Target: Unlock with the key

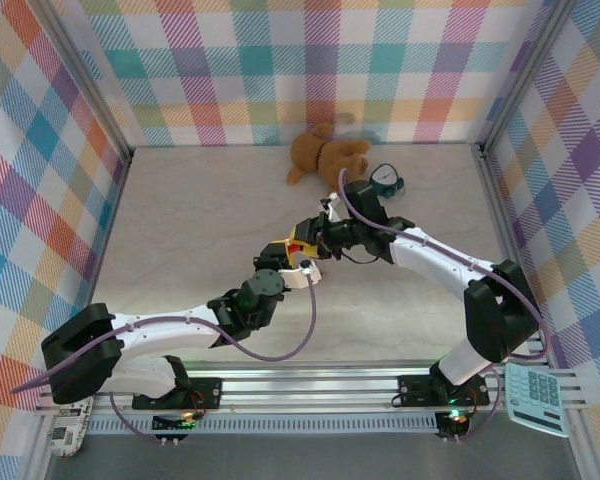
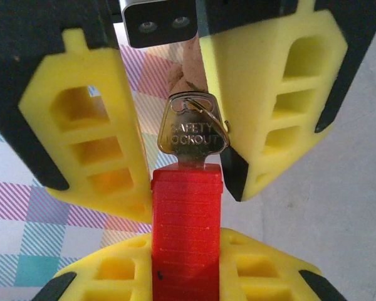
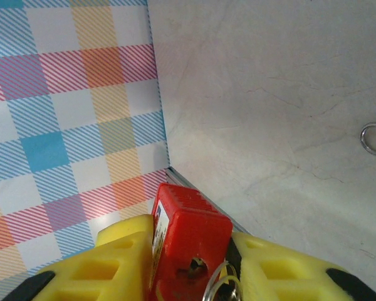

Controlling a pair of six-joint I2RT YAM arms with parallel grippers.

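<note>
Near the middle of the pale table, the 2 arms meet tip to tip. The left gripper is clamped on a small red padlock with a square body of ribbed plastic, its 2 yellow fingers pressed to opposite sides of the body. A small silvery metal key, its rounded head stamped "SAFETY LOCKOUT", has its shaft in the end of the red padlock that faces away from the left gripper. A thin wire ring hangs through the head.

The right gripper faces the left one, its jaws narrowed around the key head and not clamped on it. In the left wrist view, one yellow finger stands just beside the head with a sliver of gap. The dark tip of the other finger touches the edge by the ring.

The right wrist view looks along the red padlock to its keyed end, with the ring low between that gripper's own fingers. A bent metal wire loop lies apart on the table at the right edge of that view.

A brown plush teddy bear lies near the back wall, with a small round teal-edged object just beside it. A pale blue calculator rests on the frame rail at the near right corner.
</note>
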